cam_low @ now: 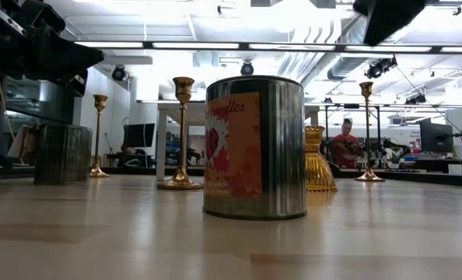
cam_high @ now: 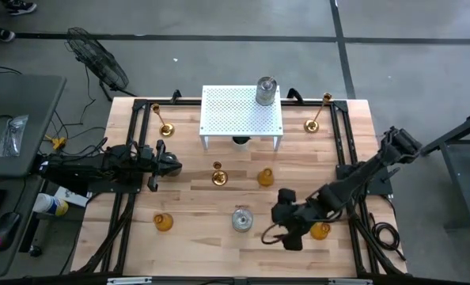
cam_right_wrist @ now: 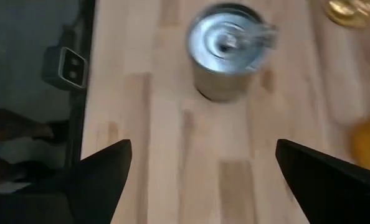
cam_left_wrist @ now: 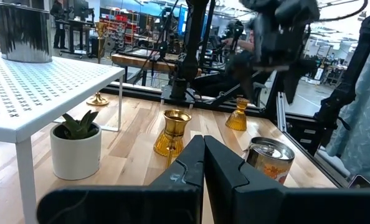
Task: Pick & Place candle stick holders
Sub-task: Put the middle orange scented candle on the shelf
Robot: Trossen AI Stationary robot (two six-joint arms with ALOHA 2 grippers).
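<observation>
Candle stick holders mostly stand on the table (cam_high: 219,202); one silvery jar (cam_high: 266,91) is on the white rack (cam_high: 235,119). I hold my right gripper (cam_high: 286,229) open near the front jar (cam_high: 242,218); my left gripper (cam_high: 172,165) is shut, empty.

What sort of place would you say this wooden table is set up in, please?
Probably a robotics lab or workshop hall: a bare concrete floor surrounds the table, exposed ceiling ducts and strip lights run overhead, and further workbenches and equipment stand behind.
</observation>
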